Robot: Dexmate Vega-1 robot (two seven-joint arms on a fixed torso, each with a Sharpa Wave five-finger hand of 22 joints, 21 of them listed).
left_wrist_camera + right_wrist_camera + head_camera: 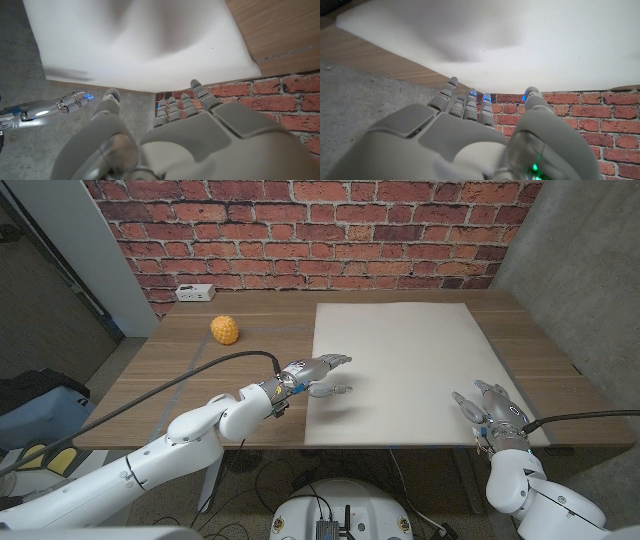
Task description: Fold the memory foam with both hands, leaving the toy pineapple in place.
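Approach step: memory foam [400, 370] flat on desk [250, 340], unfolded. Left hand [315, 375] over left edge and right hand [490, 412] over near right corner, fingers spread, empty. Next: grip near edge both sides, clear of toy pineapple [226, 330].

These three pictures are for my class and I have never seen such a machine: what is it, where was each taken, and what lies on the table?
It is a robot with two arms at a wooden table. The wide picture looks down from its head; the other two come from cameras on its wrists. A white memory foam sheet lies flat, a toy pineapple beside it. The left robot hand reaches over the foam's edge, the right robot hand is at its near corner. Neither holds anything.
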